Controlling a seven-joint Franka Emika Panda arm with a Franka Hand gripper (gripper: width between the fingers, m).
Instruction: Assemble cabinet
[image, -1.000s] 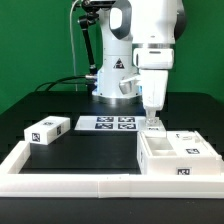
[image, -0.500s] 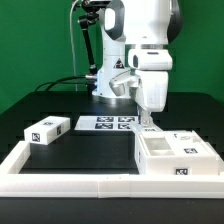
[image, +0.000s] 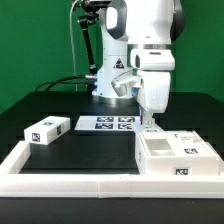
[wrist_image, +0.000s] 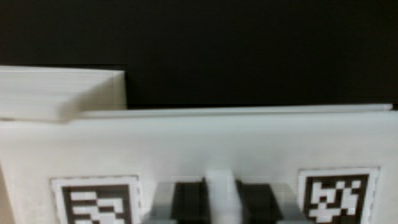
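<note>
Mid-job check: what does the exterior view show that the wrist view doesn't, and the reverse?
Exterior only: the whole hand low at the far edge of the cabinet, a small tagged block, the marker board, the white rail. Wrist only: two tags close up on a white face. Shared: the cabinet. Only the wrist view shows that the hand is nearly shut.

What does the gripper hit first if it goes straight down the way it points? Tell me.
Most likely the cabinet: the gripper points straight down over its rear wall, and the wrist view shows its white tagged face right beneath. Depth is unclear, so it may already be touching.
</note>
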